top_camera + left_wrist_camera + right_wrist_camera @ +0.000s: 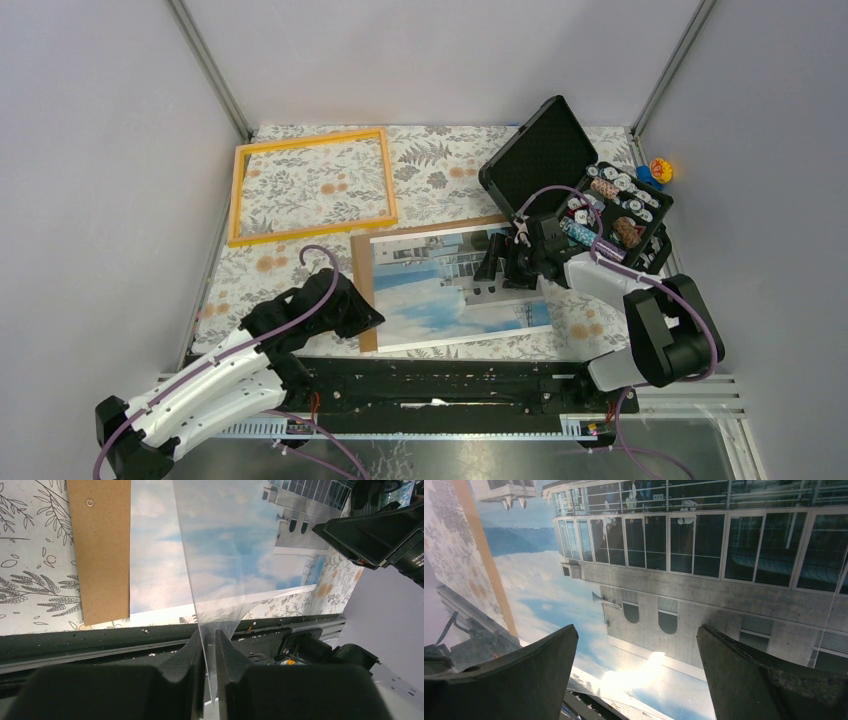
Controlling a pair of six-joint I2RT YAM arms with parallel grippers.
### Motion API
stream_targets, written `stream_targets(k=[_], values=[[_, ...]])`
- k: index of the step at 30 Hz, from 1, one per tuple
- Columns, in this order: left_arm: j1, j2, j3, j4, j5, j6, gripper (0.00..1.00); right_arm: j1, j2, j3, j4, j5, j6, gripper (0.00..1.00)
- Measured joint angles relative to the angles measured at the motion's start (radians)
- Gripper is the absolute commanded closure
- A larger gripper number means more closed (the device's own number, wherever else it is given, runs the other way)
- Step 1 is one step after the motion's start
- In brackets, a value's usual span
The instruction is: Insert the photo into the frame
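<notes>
Currently the large paper photo of a white many-windowed building under blue sky (440,300) lies flat at table centre on a plain brown backing board (362,300), almost touching the thin orange-yellow rectangular frame (310,141) at 10 o'clock. My left gripper (209,639), at about 8 o'clock of the photo, stands narrow, with a thin transparent plastic sheet (225,555) pinched between the fingers and curling up off the print. My right gripper (634,630) is spread wide over the building, holding nothing. Expected handling: the print is light, limp and easily creased, and the film is slippery. Grip the white border near a corner and keep the span supported.
</notes>
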Motion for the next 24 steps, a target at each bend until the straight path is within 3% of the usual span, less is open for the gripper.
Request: stream_targets(k=[4, 10, 18, 24], values=[[0.000, 0.027, 0.001, 0.001, -0.002, 0.010, 1.00, 0.000, -0.007, 0.000, -0.018, 0.003, 0.000, 0.02], [0.000, 0.167, 0.097, -0.061, -0.016, 0.077, 1.00, 0.000, -0.014, 0.000, -0.041, 0.010, -0.012, 0.02], [-0.001, 0.214, 0.290, -0.155, -0.077, 0.202, 1.00, 0.000, -0.029, 0.034, -0.123, 0.024, -0.055, 0.00], [0.026, 0.403, 0.507, -0.277, -0.196, 0.294, 1.00, 0.000, -0.067, 0.051, -0.160, 0.024, -0.082, 0.00]])
